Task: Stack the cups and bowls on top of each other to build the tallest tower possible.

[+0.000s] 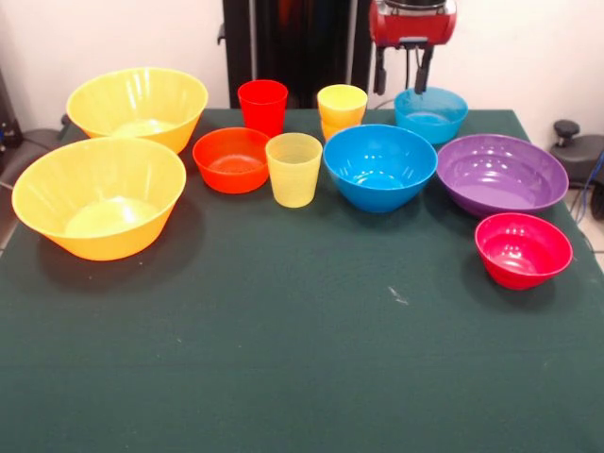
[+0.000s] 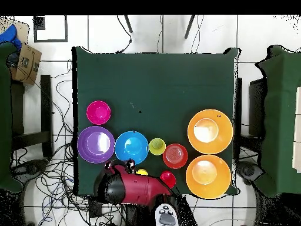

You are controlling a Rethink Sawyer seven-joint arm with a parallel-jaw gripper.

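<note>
On the green table [image 1: 283, 377], nearest the front camera, the pink-red bowl [image 1: 523, 249] sits alone at the right, with one large yellow bowl [image 1: 98, 209] across from it at the left. Behind the pink-red one lies the wide purple bowl [image 1: 501, 174], and just beside that the medium blue bowl [image 1: 379, 166]. The pale yellow cup [image 1: 293, 169] stands upright between the blue bowl and the orange-red bowl [image 1: 232, 159], close to both (whether the rims touch is hard to tell). Further back, the second large yellow bowl [image 1: 138, 106] sits behind the first, the red cup [image 1: 262, 107] stands behind the orange-red bowl, and the orange-yellow cup [image 1: 342, 109] stands behind the blue bowl. The small light blue bowl [image 1: 430, 114] is farthest back at the right. Nothing is stacked; every piece rests open side up on the cloth.

The gripper [image 1: 401, 77] hangs at the table's far edge, well above the light blue bowl, its two dark fingers [image 1: 381, 74] parted with nothing between them. From overhead, the red arm [image 2: 138, 187] covers the light blue bowl.
</note>
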